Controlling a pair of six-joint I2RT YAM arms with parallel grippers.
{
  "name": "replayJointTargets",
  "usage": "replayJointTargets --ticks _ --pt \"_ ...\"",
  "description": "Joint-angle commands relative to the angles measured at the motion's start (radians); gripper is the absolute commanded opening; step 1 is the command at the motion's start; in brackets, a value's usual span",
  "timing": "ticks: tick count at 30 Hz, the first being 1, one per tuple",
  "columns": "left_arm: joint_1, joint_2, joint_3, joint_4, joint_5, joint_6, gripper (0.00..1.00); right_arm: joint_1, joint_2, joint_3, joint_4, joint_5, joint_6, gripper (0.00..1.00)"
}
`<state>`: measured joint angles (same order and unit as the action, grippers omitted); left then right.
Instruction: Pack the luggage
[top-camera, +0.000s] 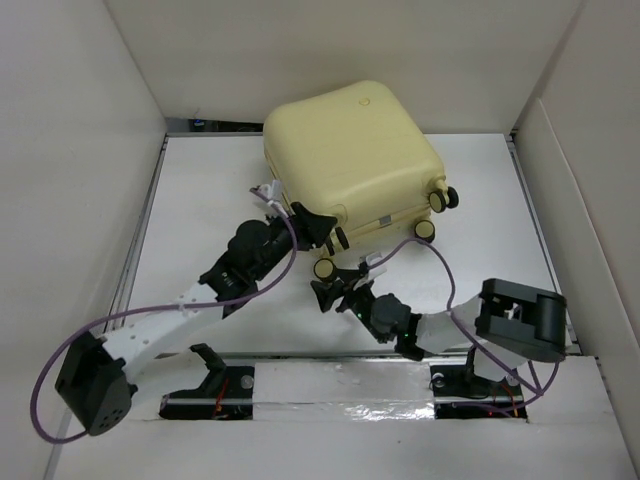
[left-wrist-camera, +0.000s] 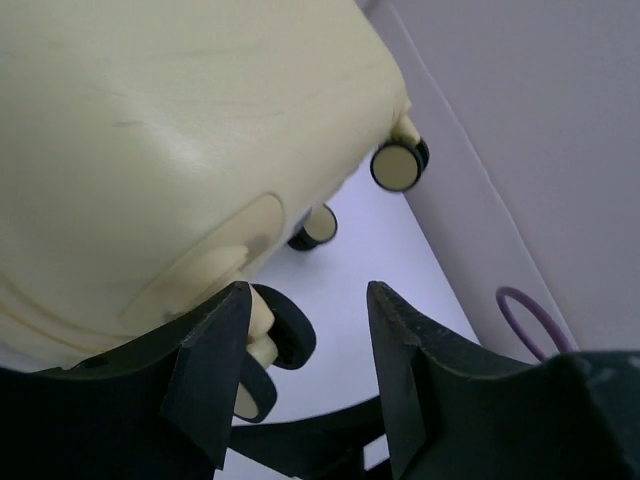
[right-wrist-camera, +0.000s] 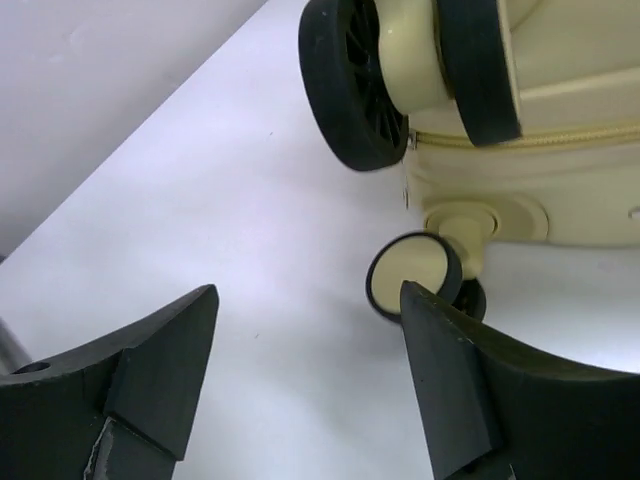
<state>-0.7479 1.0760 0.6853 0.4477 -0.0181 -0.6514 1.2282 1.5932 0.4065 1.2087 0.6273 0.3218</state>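
Observation:
The luggage (top-camera: 350, 160) is a pale-yellow hard-shell suitcase lying closed and flat at the back middle of the white table, its caster wheels (top-camera: 442, 199) facing the near right. My left gripper (top-camera: 318, 226) is open at its near edge, beside a wheel; in the left wrist view the shell (left-wrist-camera: 150, 150) fills the upper left and a wheel (left-wrist-camera: 280, 340) sits by the left finger. My right gripper (top-camera: 337, 280) is open and empty just below the near wheel (top-camera: 325, 269); its wrist view shows two wheels (right-wrist-camera: 415, 275) and the zipper seam.
White walls enclose the table (top-camera: 200, 220) on the left, back and right. A purple cable (top-camera: 60, 360) loops by the left arm's base. A taped strip (top-camera: 330, 385) runs along the near edge between the arm bases.

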Motion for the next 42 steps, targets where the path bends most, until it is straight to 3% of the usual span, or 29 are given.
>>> replayJointTargets --ticks 1,2,4,5,6,7,8,9,11,12,14,17,21,23,27,37,42 --pt "0.013 -0.149 -0.082 0.006 -0.218 0.041 0.47 0.031 -0.136 -0.021 -0.148 0.029 0.112 0.8" --pt "0.013 -0.171 -0.099 -0.009 -0.23 0.044 0.46 0.04 -0.171 -0.018 -0.213 0.035 0.118 0.79" --pt "0.013 -0.211 -0.154 -0.021 -0.233 0.047 0.4 0.051 -0.287 -0.006 -0.406 0.045 0.144 0.57" --pt "0.013 -0.217 -0.17 -0.032 -0.226 0.045 0.38 0.051 -0.329 0.008 -0.472 0.046 0.155 0.42" --pt "0.004 -0.217 -0.188 -0.037 -0.2 0.045 0.36 0.051 -0.37 0.014 -0.583 0.048 0.163 0.1" --pt "0.004 -0.208 -0.223 -0.038 -0.181 0.045 0.28 0.051 -0.451 0.026 -0.644 0.069 0.169 0.02" --pt "0.004 -0.197 -0.239 -0.034 -0.163 0.045 0.24 0.051 -0.488 0.04 -0.711 0.084 0.175 0.0" --pt "0.004 -0.186 -0.254 -0.032 -0.134 0.045 0.22 0.051 -0.522 0.07 -0.818 0.1 0.174 0.02" --pt "0.004 -0.154 -0.289 -0.008 -0.105 0.044 0.16 0.027 -0.584 0.11 -0.908 0.121 0.155 0.18" --pt "0.004 -0.146 -0.303 0.011 -0.067 0.045 0.15 0.014 -0.591 0.156 -0.979 0.12 0.129 0.43" --pt "0.004 -0.13 -0.322 0.051 -0.054 0.042 0.15 -0.031 -0.576 0.193 -1.023 0.1 0.103 0.61" --pt "-0.005 -0.096 -0.306 0.069 -0.071 0.048 0.19 -0.073 -0.549 0.241 -1.078 0.049 0.091 0.7" --pt "-0.016 -0.002 -0.25 0.082 -0.072 0.085 0.37 -0.111 -0.501 0.282 -1.008 -0.04 0.014 0.87" --pt "-0.03 0.056 -0.219 0.088 -0.077 0.104 0.44 -0.125 -0.464 0.36 -1.034 -0.054 -0.007 0.91" --pt "-0.03 0.136 -0.185 0.106 -0.112 0.116 0.46 -0.157 -0.348 0.504 -1.133 -0.093 -0.056 0.99" --pt "-0.03 0.2 -0.191 0.218 -0.233 0.127 0.44 -0.199 -0.154 0.626 -1.118 -0.063 -0.026 0.96" --pt "-0.03 0.231 -0.184 0.269 -0.217 0.137 0.43 -0.21 -0.084 0.683 -1.187 -0.028 -0.009 0.94"
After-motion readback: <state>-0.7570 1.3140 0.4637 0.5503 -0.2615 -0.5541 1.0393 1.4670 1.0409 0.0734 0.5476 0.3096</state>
